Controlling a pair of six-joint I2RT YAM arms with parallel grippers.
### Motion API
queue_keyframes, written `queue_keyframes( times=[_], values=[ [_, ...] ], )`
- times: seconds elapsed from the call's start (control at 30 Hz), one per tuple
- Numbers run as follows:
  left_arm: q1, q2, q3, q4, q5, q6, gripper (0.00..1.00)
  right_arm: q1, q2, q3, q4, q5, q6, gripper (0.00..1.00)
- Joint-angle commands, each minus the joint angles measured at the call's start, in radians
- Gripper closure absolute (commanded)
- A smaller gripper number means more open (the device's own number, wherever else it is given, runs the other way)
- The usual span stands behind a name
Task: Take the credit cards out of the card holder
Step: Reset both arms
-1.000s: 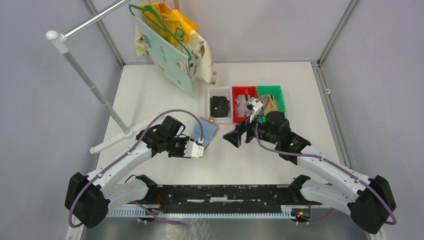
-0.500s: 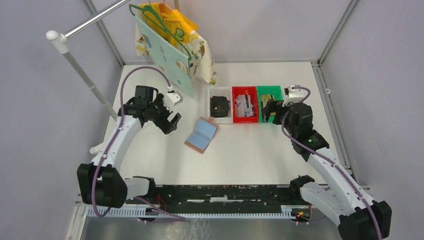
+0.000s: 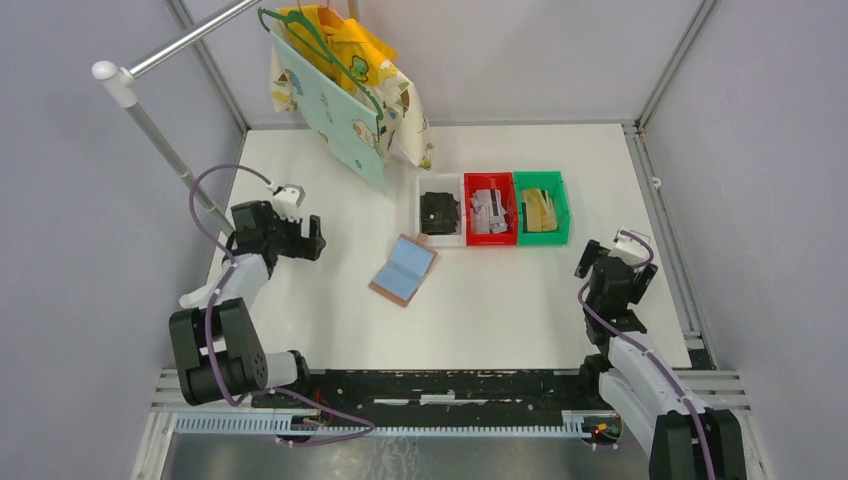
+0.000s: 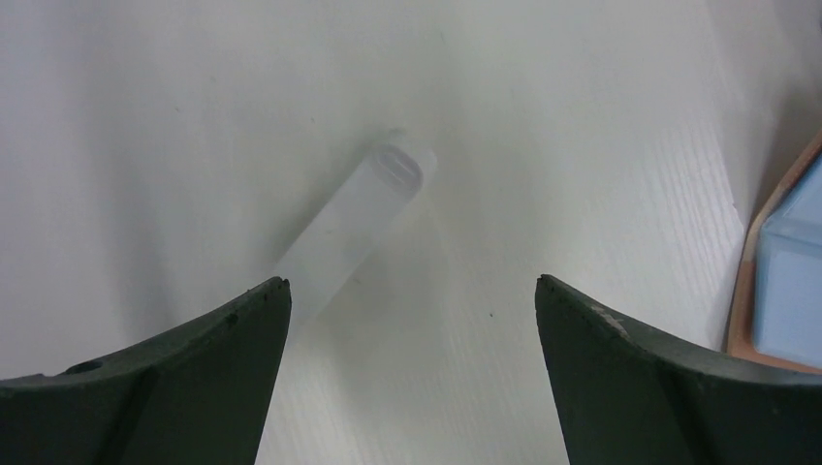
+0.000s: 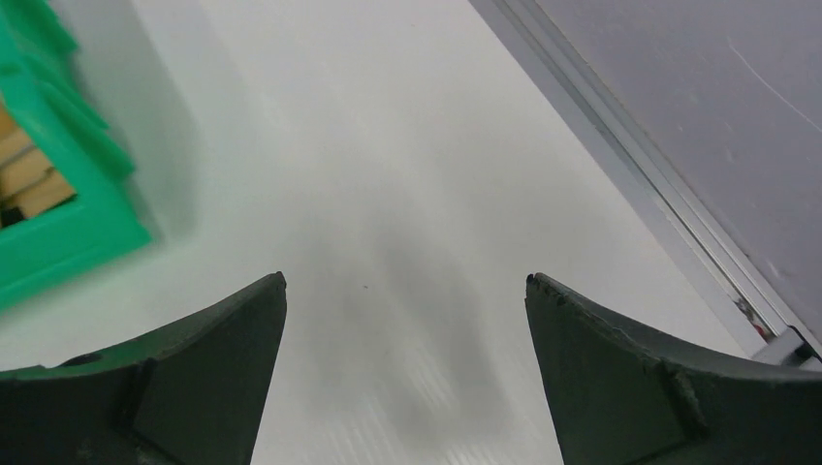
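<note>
The card holder [image 3: 403,269] lies open on the table, light blue pockets up, salmon-pink rim showing; its edge shows at the right of the left wrist view [image 4: 787,281]. Credit cards lie sorted in three bins: black ones in the clear bin [image 3: 439,208], grey ones in the red bin [image 3: 490,209], gold-tan ones in the green bin [image 3: 541,208]. My left gripper [image 3: 314,240] stands open and empty at the table's left, well clear of the holder [image 4: 412,291]. My right gripper [image 3: 610,258] stands open and empty at the right, near the green bin [image 5: 58,208].
A clothes rack's white foot [image 3: 225,280] lies by the left gripper, its tube end [image 4: 363,218] showing between the fingers. The rack's pole [image 3: 170,150] rises at the left. Patterned cloth bags [image 3: 345,95] hang at the back. The enclosure's metal rail [image 5: 659,174] runs along the right.
My left gripper has let go of the card holder, which now lies open on the table. Both arms have drawn back from the middle to the table's sides.
</note>
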Motion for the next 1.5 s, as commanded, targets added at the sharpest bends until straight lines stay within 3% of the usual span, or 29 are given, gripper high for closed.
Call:
queue_keyframes(
  times=[0.0,0.23,0.5,0.63,0.73,0.83,0.87,0.97,1.07,1.2,1.3,1.33,1.47],
  values=[
    [-0.003,-0.080,-0.150,0.390,0.026,-0.134,0.00,-0.005,0.017,-0.064,0.262,0.168,-0.063,0.02],
    [-0.002,-0.031,-0.243,0.590,-0.006,-0.271,0.00,-0.006,0.097,-0.244,0.602,0.197,-0.138,0.02],
    [-0.002,-0.023,-0.466,0.999,-0.071,-0.335,0.00,-0.004,0.329,-0.360,1.084,0.047,-0.235,0.03],
    [-0.002,-0.030,-0.487,1.036,-0.115,-0.351,0.00,-0.003,0.452,-0.364,1.253,-0.070,-0.314,0.04],
    [-0.003,-0.015,-0.472,1.027,-0.129,-0.351,0.00,-0.001,0.480,-0.359,1.271,-0.185,-0.363,0.02],
    [-0.004,0.004,-0.454,1.013,-0.160,-0.365,0.00,0.032,0.626,-0.453,1.623,-0.193,-0.424,0.02],
    [-0.005,0.007,-0.453,1.012,-0.185,-0.383,0.00,0.067,0.631,-0.459,1.646,-0.159,-0.448,0.02],
    [-0.013,0.012,-0.447,1.010,-0.247,-0.402,0.00,0.090,0.575,-0.406,1.456,-0.119,-0.453,0.02],
    [-0.027,0.026,-0.434,1.006,-0.270,-0.400,0.00,0.092,0.590,-0.377,1.435,-0.105,-0.452,0.02],
    [-0.046,0.094,-0.464,1.213,-0.290,-0.436,0.00,0.092,0.584,-0.364,1.397,-0.104,-0.451,0.02],
    [-0.154,0.214,-0.544,1.457,-0.358,-0.331,0.00,0.092,0.582,-0.368,1.402,-0.103,-0.450,0.02],
    [-0.205,0.212,-0.550,1.463,-0.416,-0.298,0.00,0.092,0.582,-0.369,1.405,-0.103,-0.449,0.02],
    [-0.213,0.218,-0.531,1.431,-0.434,-0.304,0.00,0.090,0.593,-0.309,1.298,-0.079,-0.437,0.02]
  ],
)
